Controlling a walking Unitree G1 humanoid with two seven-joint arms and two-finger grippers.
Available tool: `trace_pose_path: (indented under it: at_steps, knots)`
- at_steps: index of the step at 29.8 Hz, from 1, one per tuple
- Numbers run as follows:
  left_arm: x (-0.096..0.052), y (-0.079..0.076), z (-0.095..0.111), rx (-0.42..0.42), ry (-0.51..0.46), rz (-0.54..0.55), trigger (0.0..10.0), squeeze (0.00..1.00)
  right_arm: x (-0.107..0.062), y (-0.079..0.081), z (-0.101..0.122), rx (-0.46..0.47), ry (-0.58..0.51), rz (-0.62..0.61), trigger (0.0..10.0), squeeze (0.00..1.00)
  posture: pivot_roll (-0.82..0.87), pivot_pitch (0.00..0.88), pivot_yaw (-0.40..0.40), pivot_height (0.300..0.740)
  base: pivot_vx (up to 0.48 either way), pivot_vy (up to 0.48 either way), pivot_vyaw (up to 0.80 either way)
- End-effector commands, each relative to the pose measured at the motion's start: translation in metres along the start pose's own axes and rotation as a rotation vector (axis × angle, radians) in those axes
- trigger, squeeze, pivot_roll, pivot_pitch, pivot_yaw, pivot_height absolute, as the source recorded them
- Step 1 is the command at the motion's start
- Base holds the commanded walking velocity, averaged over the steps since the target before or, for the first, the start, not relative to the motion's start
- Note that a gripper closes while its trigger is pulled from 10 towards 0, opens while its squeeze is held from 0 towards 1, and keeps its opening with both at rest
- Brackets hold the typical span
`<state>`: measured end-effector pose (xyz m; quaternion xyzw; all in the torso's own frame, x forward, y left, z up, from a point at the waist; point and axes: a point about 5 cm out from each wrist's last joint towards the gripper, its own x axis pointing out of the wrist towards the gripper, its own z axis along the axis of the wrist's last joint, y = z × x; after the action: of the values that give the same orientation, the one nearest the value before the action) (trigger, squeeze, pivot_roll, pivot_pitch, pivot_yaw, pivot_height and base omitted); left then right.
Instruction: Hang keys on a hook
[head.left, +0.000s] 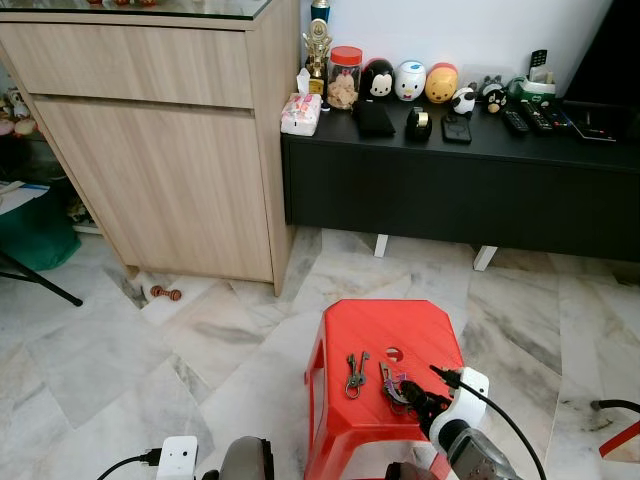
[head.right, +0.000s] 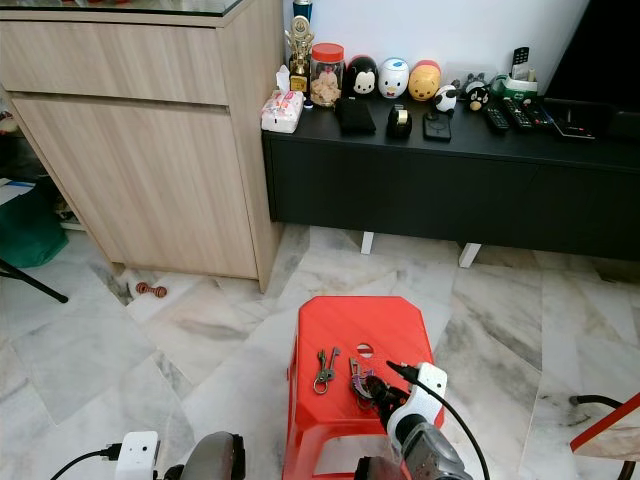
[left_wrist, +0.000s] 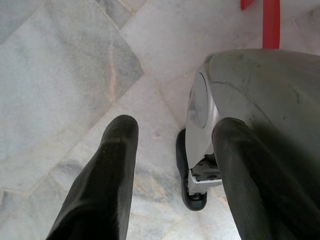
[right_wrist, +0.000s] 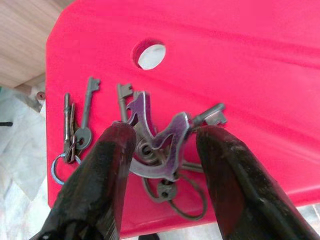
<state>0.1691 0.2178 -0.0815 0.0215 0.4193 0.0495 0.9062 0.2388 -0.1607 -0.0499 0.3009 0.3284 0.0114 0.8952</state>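
the right gripper (right_wrist: 160, 145) has its jaws spread either side of a bunch of keys (right_wrist: 157, 145) with a purple fob, not yet closed, placed so as to pinch it. the bunch lies on the red stool (head.left: 400, 325), a second key set (head.left: 355, 372) just beside. the left gripper (left_wrist: 175, 165) hangs open above the floor (left_wrist: 60, 60).

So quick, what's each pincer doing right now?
Left pincer: open, empty, hanging over the marble floor.
Right pincer: open, fingers either side of the key bunch on the red stool, not yet closed.
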Motion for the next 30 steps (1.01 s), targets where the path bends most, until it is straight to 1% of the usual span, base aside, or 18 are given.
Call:
trace_pose_path:
  at_steps: [1,11,12,13,28,30]
  knots:
    - [-0.0017,-0.0060,-0.0103,0.031,0.049,-0.023,10.0,0.00,0.0004,0.0006,-0.0016,-0.005,0.015,-0.002,10.0,0.00,0.07,0.017,-0.069,0.614,0.000,0.000,0.00]
    - [-0.0022,-0.0056,-0.0116,0.021,0.050,-0.020,10.0,0.00,0.0026,0.0049,0.0017,-0.016,0.009,0.013,10.0,0.00,0.07,0.017,-0.070,0.614,0.000,0.000,0.00]
    - [-0.0022,-0.0057,-0.0116,0.023,0.050,-0.021,10.0,0.00,0.0028,0.0050,0.0024,-0.017,0.006,0.013,4.2,0.00,0.07,0.017,-0.070,0.614,0.000,0.000,0.00]
    - [-0.0022,-0.0057,-0.0115,0.024,0.050,-0.021,10.0,0.00,0.0029,0.0051,0.0026,-0.017,0.004,0.013,0.0,0.00,0.07,0.017,-0.070,0.614,0.000,0.000,0.00]
    - [-0.0022,-0.0058,-0.0120,0.029,0.055,-0.021,10.0,0.00,0.0031,0.0064,0.0008,-0.023,0.003,0.013,0.0,0.00,0.08,0.019,-0.070,0.614,0.000,0.000,0.00]
    - [-0.0022,-0.0058,-0.0120,0.030,0.055,-0.021,10.0,0.00,0.0032,0.0066,0.0015,-0.046,0.001,0.015,0.0,0.00,0.08,0.019,-0.070,0.614,0.000,0.000,0.00]
